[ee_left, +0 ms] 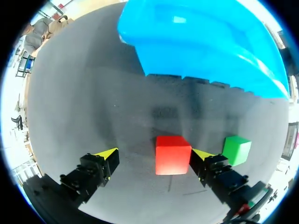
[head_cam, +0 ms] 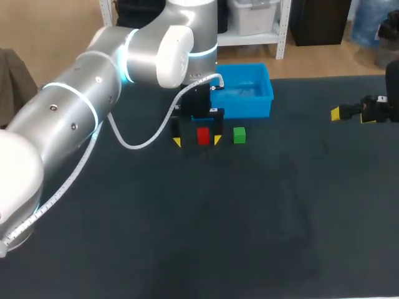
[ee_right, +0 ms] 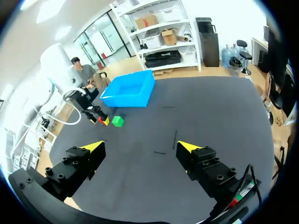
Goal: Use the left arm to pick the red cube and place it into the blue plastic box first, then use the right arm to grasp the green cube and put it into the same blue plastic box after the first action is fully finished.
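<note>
While straddling the red cube (head_cam: 203,135) with the left gripper (head_cam: 197,141), had the fingers spread and not clamped, with one yellow tip touching or almost touching the cube's side nearer the green cube (head_cam: 239,135) and the other well clear. Sat off-centre, then; likely to nudge the cube sideways on closing. Found the red cube toward the far edge of the table (head_cam: 187,237), just in front of the blue plastic box (head_cam: 249,107), handy for a short lift over the wall. Left the right gripper (ee_right: 140,147) open and empty near the right edge, well apart, presumably held back pending the boxing of the red cube.
</note>
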Controlling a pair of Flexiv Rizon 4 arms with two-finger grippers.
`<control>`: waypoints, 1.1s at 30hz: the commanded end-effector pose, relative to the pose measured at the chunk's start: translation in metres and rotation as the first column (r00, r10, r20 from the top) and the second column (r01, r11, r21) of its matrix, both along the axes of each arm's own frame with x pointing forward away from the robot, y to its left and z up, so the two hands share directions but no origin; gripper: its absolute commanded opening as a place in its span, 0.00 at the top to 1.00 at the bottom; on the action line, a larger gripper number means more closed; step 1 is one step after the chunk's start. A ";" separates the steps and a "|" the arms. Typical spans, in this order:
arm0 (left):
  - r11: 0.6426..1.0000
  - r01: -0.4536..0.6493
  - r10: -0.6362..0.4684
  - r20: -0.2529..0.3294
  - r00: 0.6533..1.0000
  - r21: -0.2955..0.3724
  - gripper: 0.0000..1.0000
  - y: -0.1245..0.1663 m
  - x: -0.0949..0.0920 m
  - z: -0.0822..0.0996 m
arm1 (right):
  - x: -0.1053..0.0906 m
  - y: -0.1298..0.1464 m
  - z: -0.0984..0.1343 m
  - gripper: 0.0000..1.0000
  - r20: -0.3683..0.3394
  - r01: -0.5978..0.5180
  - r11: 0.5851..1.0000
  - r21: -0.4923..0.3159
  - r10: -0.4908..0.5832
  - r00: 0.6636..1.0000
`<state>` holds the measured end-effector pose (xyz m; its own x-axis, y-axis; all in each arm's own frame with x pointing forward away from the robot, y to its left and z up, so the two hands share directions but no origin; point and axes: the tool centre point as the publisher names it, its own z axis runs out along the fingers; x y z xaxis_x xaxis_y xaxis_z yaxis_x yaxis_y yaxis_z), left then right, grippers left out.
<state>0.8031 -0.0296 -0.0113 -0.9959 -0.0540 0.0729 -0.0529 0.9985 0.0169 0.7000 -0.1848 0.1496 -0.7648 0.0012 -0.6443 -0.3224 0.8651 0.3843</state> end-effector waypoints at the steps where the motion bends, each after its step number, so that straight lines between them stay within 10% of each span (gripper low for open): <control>1: 1.000 0.003 -0.004 -0.174 0.985 -0.004 0.00 -0.003 0.009 -0.003 | 0.000 0.000 0.000 0.00 -0.001 0.001 1.000 -0.002 -0.001 1.000; 22: 0.999 0.035 -0.034 -0.161 0.986 0.004 0.01 -0.010 0.021 -0.006 | 0.000 0.000 0.000 0.00 -0.001 0.001 1.000 -0.002 -0.001 1.000; 25: 0.999 0.032 -0.031 -0.160 0.987 0.004 0.65 -0.010 0.021 -0.006 | 0.000 0.000 0.000 0.00 -0.001 0.001 1.000 -0.002 -0.001 1.000; 28: 1.000 0.031 -0.031 -0.160 0.987 0.003 1.00 -0.011 0.021 -0.006 | 0.000 0.000 0.000 0.00 -0.001 0.001 1.000 -0.002 -0.001 1.000; 33: 1.000 0.028 -0.028 -0.160 0.987 0.002 1.00 -0.011 0.020 -0.006 | 0.000 0.000 0.000 0.00 -0.001 0.001 1.000 -0.002 -0.001 1.000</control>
